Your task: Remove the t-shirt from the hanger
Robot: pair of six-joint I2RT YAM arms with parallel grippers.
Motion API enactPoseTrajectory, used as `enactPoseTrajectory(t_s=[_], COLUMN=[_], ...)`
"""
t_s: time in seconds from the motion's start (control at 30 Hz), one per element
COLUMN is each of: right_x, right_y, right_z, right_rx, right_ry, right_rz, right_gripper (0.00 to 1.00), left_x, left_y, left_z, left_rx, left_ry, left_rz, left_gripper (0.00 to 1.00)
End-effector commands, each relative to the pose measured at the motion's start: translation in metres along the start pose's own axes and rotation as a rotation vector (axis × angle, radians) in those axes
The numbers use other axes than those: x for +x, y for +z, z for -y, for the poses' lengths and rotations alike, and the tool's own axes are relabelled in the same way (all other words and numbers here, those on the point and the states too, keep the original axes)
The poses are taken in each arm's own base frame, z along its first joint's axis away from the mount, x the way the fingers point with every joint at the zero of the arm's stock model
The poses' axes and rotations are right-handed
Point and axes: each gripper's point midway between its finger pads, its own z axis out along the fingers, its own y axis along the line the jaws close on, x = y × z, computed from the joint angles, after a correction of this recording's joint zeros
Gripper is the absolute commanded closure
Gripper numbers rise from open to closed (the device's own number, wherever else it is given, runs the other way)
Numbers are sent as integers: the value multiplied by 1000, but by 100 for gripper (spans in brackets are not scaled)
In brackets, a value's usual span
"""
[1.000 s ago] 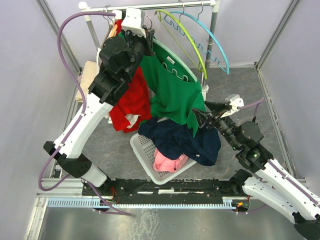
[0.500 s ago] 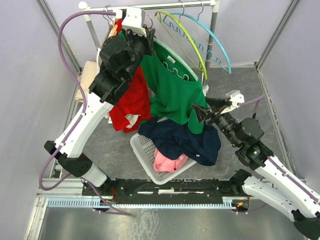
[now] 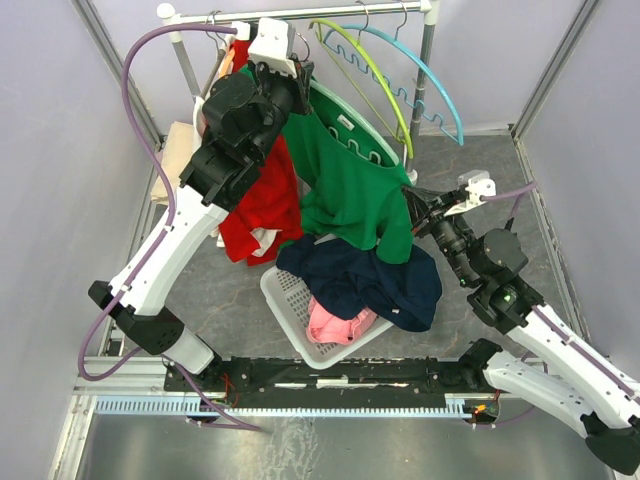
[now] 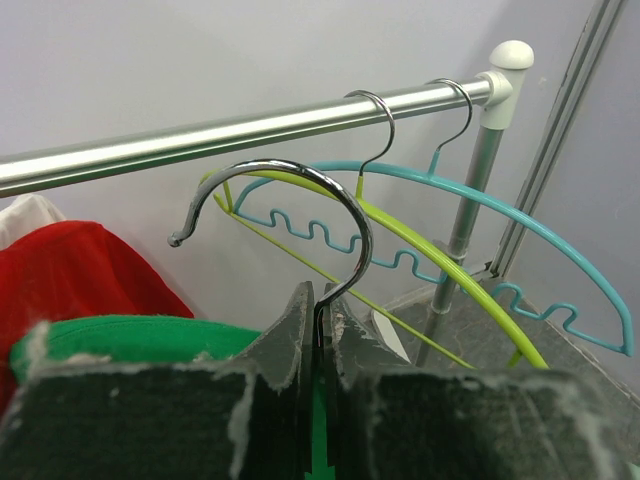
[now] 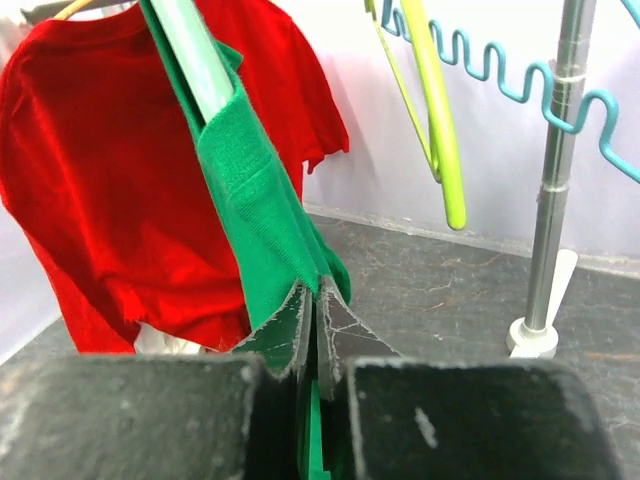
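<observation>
Because your left gripper (image 4: 320,320) is clamped on the hanger hook (image 4: 280,166) at top centre to steady it, your right gripper (image 5: 316,315), pinched on the green t-shirt (image 3: 345,190) draped mid-frame, can pull it off.

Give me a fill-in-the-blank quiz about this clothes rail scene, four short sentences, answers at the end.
1. The left pincer is shut on the metal hook of a ____.
2. The right pincer pinches the ____ t-shirt.
3. A ____ basket holds the dark blue garment.
4. Next to the t-shirt hangs a ____ shirt.
Answers: hanger, green, white, red.
</observation>
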Motion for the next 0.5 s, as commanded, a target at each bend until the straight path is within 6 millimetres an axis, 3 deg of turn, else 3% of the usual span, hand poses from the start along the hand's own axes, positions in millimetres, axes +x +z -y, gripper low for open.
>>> enactPoseTrajectory(t_s=[0.0,0.23,0.37,0.47], right_x=[-20,22,37,37], right_y=[-5,-31,-37,-34], right_z=[22,68,75,71], right_rx=[124,377,419,397], right_ry=[43,113,111,105], right_rz=[73,19,-20,-34], right_gripper=[98,98,98,97], left_x=[-59,-80,-90,-89], left_y=[-15,-12,-12,-11], left_z=[-5,-8,-8,-1], left_rx=[2,-17,-16,20], left_ry=[-88,-95,-107,-112], left_rz=[160,195,219,216], left_gripper=[97,97,97,97])
